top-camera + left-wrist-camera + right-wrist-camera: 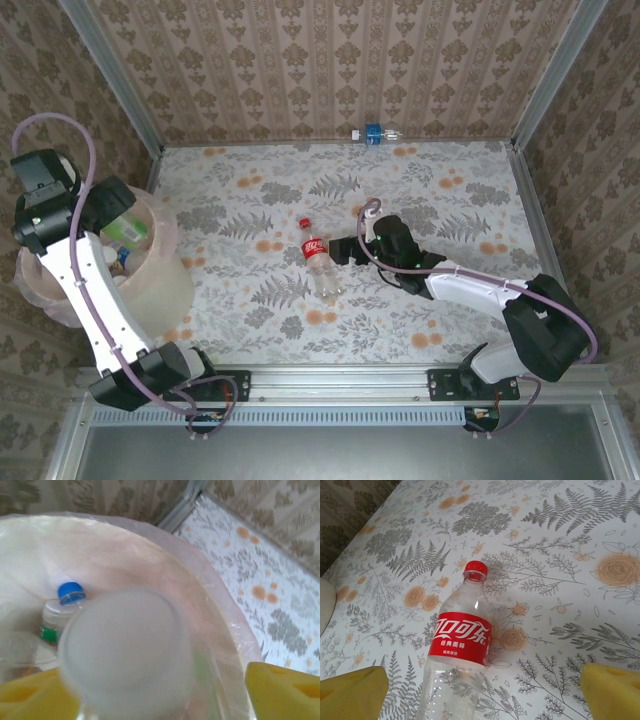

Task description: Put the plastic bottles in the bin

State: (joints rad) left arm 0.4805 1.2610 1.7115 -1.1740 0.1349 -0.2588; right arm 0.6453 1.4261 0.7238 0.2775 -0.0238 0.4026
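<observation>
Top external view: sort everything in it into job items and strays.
Job:
- red-label bottle, lying mid-table
- blue-label bottle, at the far wall
- bin
- green-label bottle, already inside the bin

Strays:
- small loose red cap
- floral table cover

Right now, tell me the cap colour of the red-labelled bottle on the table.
Red. The cap on the red-labelled bottle shows best in the right wrist view.
</observation>
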